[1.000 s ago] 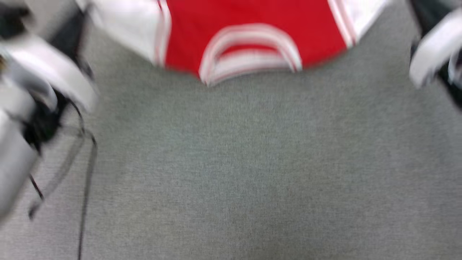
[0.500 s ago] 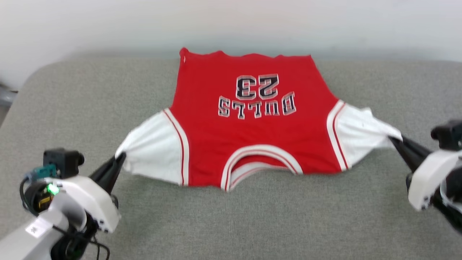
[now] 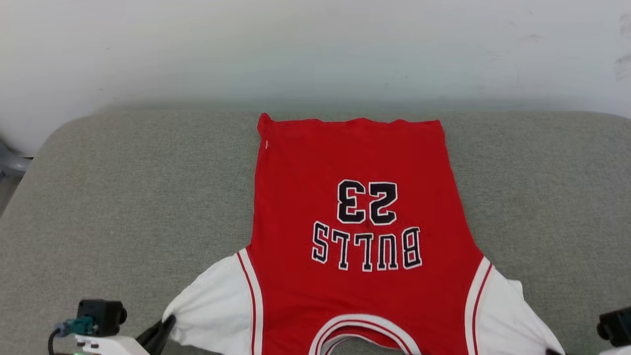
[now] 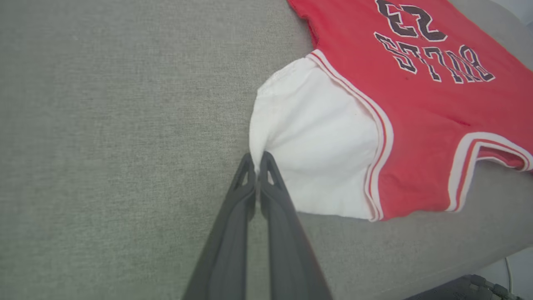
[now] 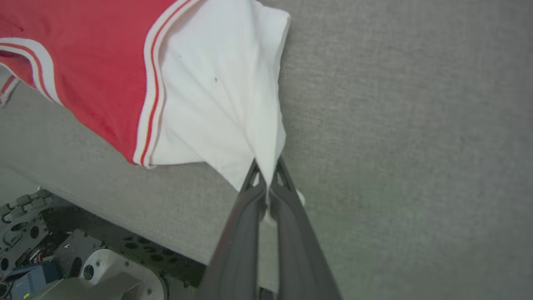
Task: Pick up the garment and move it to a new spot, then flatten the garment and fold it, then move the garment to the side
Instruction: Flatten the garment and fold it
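DESK: What has changed?

FIELD: Both claws, moved and lowered, and the head's gaze, raised since half a second ago. The garment (image 3: pixel 355 207) lies lettering-up on the grey table (image 3: pixel 123 197), collar towards the robot.

DESK: The claws?

FIELD: The left claw (image 4: pixel 257 159) and right claw (image 5: pixel 266 166) stay clenched on its white sleeves (image 3: pixel 217 305) (one each). Flattening appears under way; folding is not begun.

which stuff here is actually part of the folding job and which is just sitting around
Part of the job:
- garment, red with white sleeves
- left tool, shut on one sleeve
- right tool, shut on the other sleeve

Just there:
- grey padded surface under the garment
- white wall behind it
- robot hardware below the surface edge
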`<state>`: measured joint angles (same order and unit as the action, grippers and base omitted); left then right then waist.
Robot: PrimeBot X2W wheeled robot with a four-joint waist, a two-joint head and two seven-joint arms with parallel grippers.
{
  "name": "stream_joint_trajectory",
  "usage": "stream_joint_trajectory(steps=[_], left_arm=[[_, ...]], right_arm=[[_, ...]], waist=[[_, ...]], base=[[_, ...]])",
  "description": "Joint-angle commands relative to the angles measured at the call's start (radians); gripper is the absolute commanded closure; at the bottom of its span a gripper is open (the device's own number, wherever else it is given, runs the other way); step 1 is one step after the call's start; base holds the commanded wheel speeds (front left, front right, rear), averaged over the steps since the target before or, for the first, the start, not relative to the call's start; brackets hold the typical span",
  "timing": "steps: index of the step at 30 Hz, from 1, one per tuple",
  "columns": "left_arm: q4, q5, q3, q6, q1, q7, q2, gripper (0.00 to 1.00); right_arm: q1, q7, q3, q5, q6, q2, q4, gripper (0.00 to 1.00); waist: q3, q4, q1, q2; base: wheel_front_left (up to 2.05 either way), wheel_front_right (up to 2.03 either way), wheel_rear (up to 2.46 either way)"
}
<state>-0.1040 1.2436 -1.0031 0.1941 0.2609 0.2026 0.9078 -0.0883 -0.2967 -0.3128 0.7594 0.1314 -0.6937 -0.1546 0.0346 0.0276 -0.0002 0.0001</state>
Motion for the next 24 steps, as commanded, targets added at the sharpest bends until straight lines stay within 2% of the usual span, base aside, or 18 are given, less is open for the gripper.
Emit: stream_joint_trajectory(steps=[1, 8, 10, 11, 17, 24], left_arm=[[0.005, 0.006, -0.007, 0.007, -0.025, 0.004, 0.007, 1.00], [0.018, -0.001, -0.020, 0.015, -0.049, 0.011, -0.005, 1.00], [0.020, -0.011, -0.019, 0.013, -0.034, 0.013, -0.010, 1.00], [0.020, -0.014, -0.019, 0.014, -0.028, 0.014, -0.013, 1.00], [0.031, -0.058, -0.010, 0.021, 0.021, 0.023, -0.038, 1.00], [0.063, -0.118, 0.012, 0.035, 0.089, 0.040, -0.062, 1.00]], right_arm=[[-0.045, -0.027, 0.020, 0.002, -0.001, -0.002, 0.022, 1.00], [-0.145, -0.143, 0.098, -0.035, -0.001, 0.037, 0.091, 0.99], [-0.139, -0.158, 0.120, -0.047, -0.001, 0.054, 0.109, 0.64], [-0.131, -0.166, 0.128, -0.057, -0.001, 0.059, 0.120, 0.00], [-0.040, -0.149, 0.210, -0.089, -0.001, 0.075, 0.195, 0.00], [0.233, -0.126, 0.323, -0.157, -0.001, 0.041, 0.245, 0.00]], waist=[[0.001, -0.001, 0.0002, -0.0001], [0.011, 0.004, 0.0002, -0.0001], [0.018, 0.007, 0.0002, -0.0001], [0.021, 0.008, 0.0002, -0.0001], [0.059, 0.021, 0.0002, -0.0001], [0.144, 0.054, 0.0002, -0.0001]], base=[[0.00, 0.00, 0.00], [0.00, 0.00, 0.00], [0.00, 0.00, 0.00], [0.00, 0.00, 0.00], [0.00, 0.00, 0.00], [0.00, 0.00, 0.00]])
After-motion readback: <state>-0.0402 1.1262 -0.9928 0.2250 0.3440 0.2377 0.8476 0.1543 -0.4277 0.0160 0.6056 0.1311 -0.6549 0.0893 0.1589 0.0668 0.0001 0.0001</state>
